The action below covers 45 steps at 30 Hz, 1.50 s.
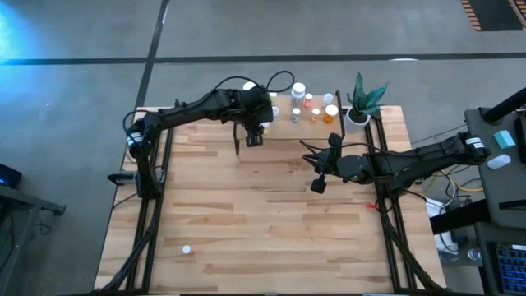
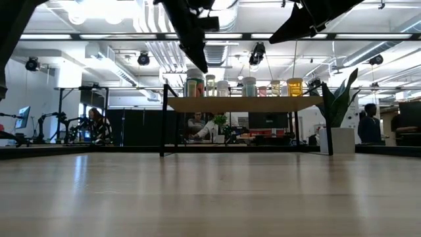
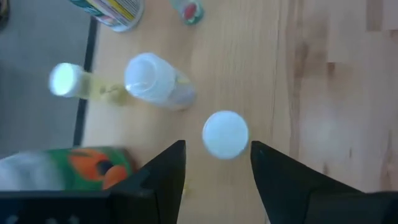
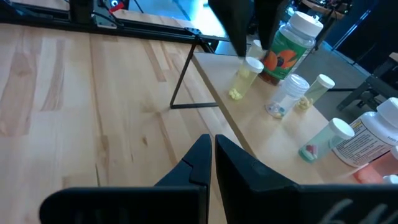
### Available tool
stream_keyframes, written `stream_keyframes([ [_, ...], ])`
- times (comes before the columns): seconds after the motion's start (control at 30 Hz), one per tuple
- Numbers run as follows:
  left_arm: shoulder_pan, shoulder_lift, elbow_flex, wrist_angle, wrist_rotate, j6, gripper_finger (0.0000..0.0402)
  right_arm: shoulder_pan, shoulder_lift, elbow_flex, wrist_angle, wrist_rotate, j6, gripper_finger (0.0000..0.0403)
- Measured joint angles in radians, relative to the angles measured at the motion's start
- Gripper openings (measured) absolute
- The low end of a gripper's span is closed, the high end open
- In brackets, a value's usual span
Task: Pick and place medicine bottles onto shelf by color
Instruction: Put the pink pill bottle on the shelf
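Note:
The shelf stands at the table's far edge and carries several white-capped medicine bottles on its light-wood board. My left gripper hangs open over the shelf's left part, pointing down. Its fingers stand on either side of a small yellow vial's white cap, apart from it. That vial stands upright on the board. Beside it are a clear vial, another yellow vial and a large green-and-orange labelled bottle. My right gripper is shut over the table's middle right, holding nothing.
A white pot with a green plant stands at the shelf's right end. A small white object lies on the table near its near left corner. Thin black shelf legs reach down to the tabletop. Wide bare planks lie before the shelf.

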Motion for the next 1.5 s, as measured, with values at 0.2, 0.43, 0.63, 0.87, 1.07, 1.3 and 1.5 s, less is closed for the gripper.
stream_keyframes([
  [0.2,-0.035,-0.109,-0.022,-0.044,0.007,-0.001,0.0152,0.0,0.0,0.0,-0.006,0.0,-0.015,0.0013],
  [0.43,-0.201,-0.291,-0.19,-0.089,0.107,-0.08,0.0101,0.0,0.0,-0.003,-0.007,0.0,-0.022,0.0013],
  [0.63,-0.452,-0.437,-0.427,-0.126,0.108,-0.229,0.0052,0.0,0.0,-0.003,0.003,-0.003,-0.009,0.0013],
  [0.87,-0.792,-0.489,-0.607,-0.137,0.114,-0.664,0.0029,0.0,0.0,-0.003,0.018,-0.003,-0.005,0.0013],
  [1.07,-1.035,-0.431,-0.629,-0.144,0.113,-0.968,0.0072,0.0,0.0,-0.003,0.024,-0.003,-0.003,0.0013],
  [1.3,-1.18,-0.306,-0.625,-0.157,0.102,-1.114,0.0157,0.0,0.004,-0.003,0.025,-0.003,-0.004,0.0013],
  [1.5,-1.2,-0.202,-0.626,-0.164,0.116,-1.116,0.0207,0.0,0.004,-0.003,0.024,-0.003,-0.004,0.0012],
])
